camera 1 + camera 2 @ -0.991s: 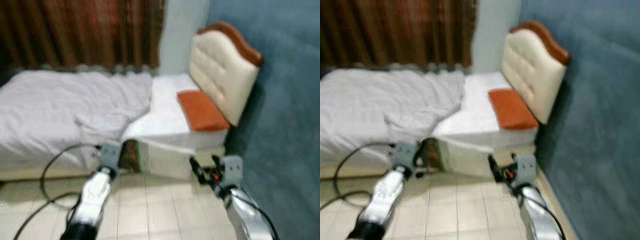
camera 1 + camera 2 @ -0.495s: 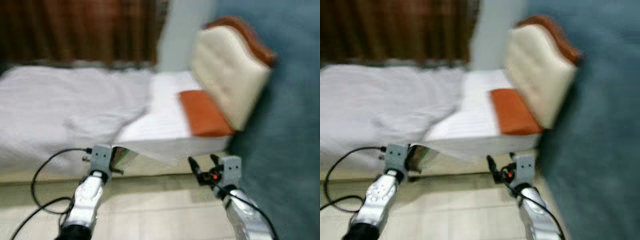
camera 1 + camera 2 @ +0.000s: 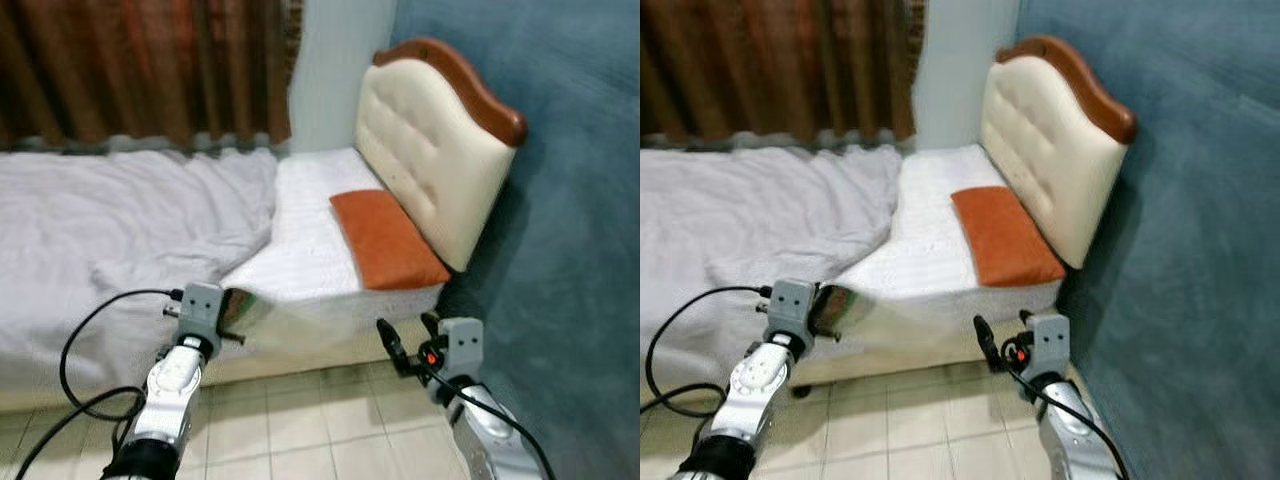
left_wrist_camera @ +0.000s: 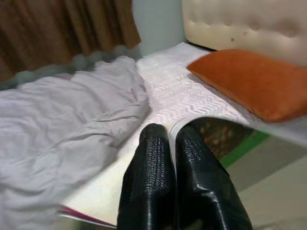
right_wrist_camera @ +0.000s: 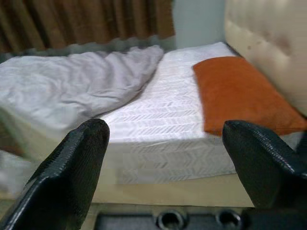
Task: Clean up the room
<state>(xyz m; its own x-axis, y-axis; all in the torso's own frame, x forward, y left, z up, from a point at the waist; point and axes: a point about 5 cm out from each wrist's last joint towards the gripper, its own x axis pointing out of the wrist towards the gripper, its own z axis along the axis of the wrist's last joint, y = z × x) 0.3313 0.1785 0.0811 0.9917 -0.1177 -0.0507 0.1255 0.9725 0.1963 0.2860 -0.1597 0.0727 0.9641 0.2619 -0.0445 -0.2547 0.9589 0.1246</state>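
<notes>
My left gripper (image 4: 171, 135) is shut on the edge of a thin magazine (image 3: 290, 318) with a glossy, coloured cover, held low in front of the bed's side. The magazine (image 4: 225, 139) spreads out flat past the black fingers (image 4: 153, 158). My right gripper (image 3: 408, 335) stands open with nothing between its fingertips, near the bed's head-end corner; its fingers (image 5: 72, 167) frame the mattress. An orange pillow (image 3: 385, 238) lies against the cream headboard (image 3: 430, 150). A rumpled grey blanket (image 3: 120, 220) covers the left part of the bed.
The white mattress (image 3: 305, 225) is straight ahead, over a tiled floor (image 3: 300, 430). A blue wall (image 3: 570, 200) closes the right side, close to my right arm. Brown curtains (image 3: 130, 70) hang behind the bed. A black cable (image 3: 75, 350) loops from my left arm.
The whole picture has shifted and sharpened, so the camera moved relative to the bed. Both arms have moved a little; the left gripper still holds the magazine.
</notes>
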